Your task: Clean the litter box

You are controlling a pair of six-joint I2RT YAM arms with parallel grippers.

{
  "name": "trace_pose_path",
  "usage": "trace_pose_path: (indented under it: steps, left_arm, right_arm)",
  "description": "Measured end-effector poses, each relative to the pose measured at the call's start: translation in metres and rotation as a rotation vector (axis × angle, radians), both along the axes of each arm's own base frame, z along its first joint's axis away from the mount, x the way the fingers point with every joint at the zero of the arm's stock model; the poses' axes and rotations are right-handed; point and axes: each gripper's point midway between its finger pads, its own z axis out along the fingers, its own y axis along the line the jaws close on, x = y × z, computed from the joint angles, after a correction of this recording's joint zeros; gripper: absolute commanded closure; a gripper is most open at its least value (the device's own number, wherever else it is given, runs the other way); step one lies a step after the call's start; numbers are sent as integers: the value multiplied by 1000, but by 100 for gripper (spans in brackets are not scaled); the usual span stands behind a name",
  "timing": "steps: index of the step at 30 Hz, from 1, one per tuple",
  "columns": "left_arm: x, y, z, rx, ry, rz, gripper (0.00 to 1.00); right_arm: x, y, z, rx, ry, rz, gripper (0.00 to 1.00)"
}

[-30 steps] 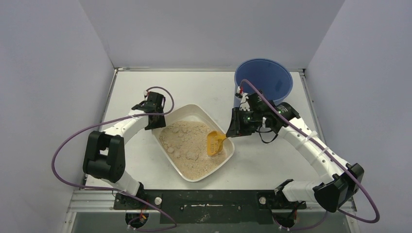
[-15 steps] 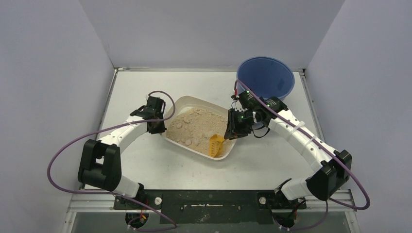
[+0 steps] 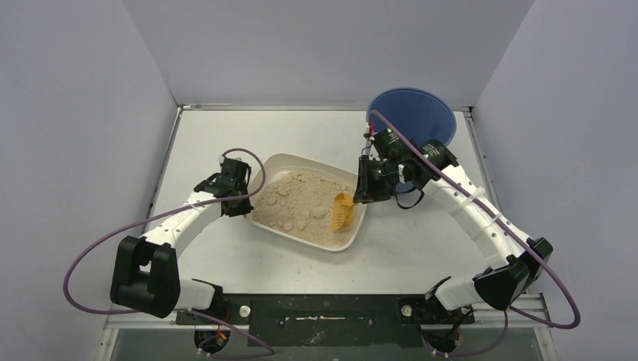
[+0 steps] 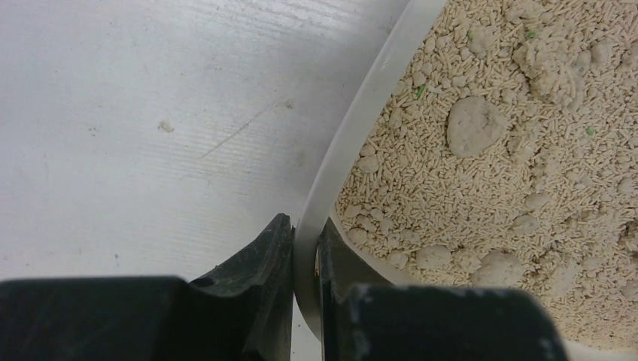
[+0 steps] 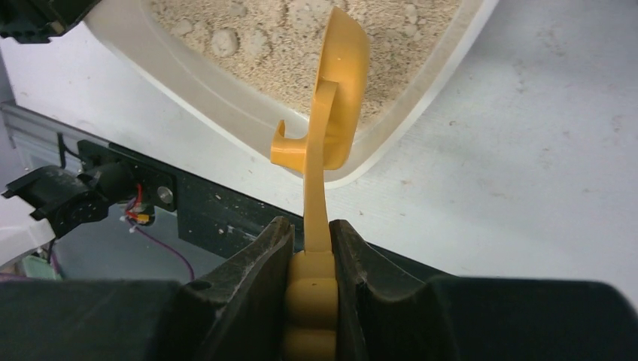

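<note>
**Operator:** Where is the litter box, and what has hold of it?

**Describer:** Your shallow off-white plastic litter box [image 3: 295, 160], a rounded rectangular tray of beige sandy litter, lies slantwise at the centre of the top view on the white table [image 3: 301, 128]. Your left gripper [image 3: 242, 201] is at the box's left end. In the left wrist view, the black fingers of that gripper [image 4: 305, 226] are nearly closed, pinching the box's rim [image 4: 353, 128], one finger outside and one inside.

**Operator:** And the right side?

**Describer:** Your right gripper [image 3: 361, 197] is at the box's right end. It is clamped narrowly on the handle of a small orange slotted plastic scoop [image 3: 342, 213]. In the right wrist view, the scoop [image 5: 342, 68] stands edge-on, its bowl over the litter just inside the box's wall [image 5: 226, 98]. I cannot tell whether it touches the litter. A tall blue round plastic bucket [image 3: 421, 113] stands in the upper right, apart from the box.
</note>
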Motion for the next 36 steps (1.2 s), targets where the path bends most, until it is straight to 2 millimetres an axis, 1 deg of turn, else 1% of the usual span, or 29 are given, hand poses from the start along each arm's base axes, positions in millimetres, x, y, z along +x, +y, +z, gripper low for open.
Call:
trace_pose_path:
  steps: [5,8,12,18,20,23,26,29,32,36]
  left_arm:
    - [-7,2,3,-8,-5,15,100]
    - [-13,3,5,-10,-15,19,100]
    - [-20,4,8,-9,-20,29,100]
    - [-23,3,11,-1,-30,25,100]
    - [-24,3,12,5,-33,23,100]
    - [-25,5,13,24,-36,23,100]
    - [-24,5,15,37,-48,14,100]
    - [-24,5,16,54,-53,5,100]
    - [-24,4,18,79,-65,-12,100]
    - [-19,2,27,114,-102,-31,100]
  right_arm:
    - [1,-15,-8,-84,-2,-25,100]
    - [1,-20,-14,-117,5,-28,100]
    - [1,-20,-26,-136,26,-24,100]
    - [-2,-17,-57,-126,88,-14,100]
    - [-2,-17,-64,-101,103,-20,100]
    - [-3,-20,-67,-38,107,-40,100]
    - [-6,-23,-74,21,112,-58,100]
    - [-11,-26,-86,85,123,-81,100]
    - [-14,-24,-97,143,132,-94,100]
    - [-17,-20,-112,206,132,-107,100]
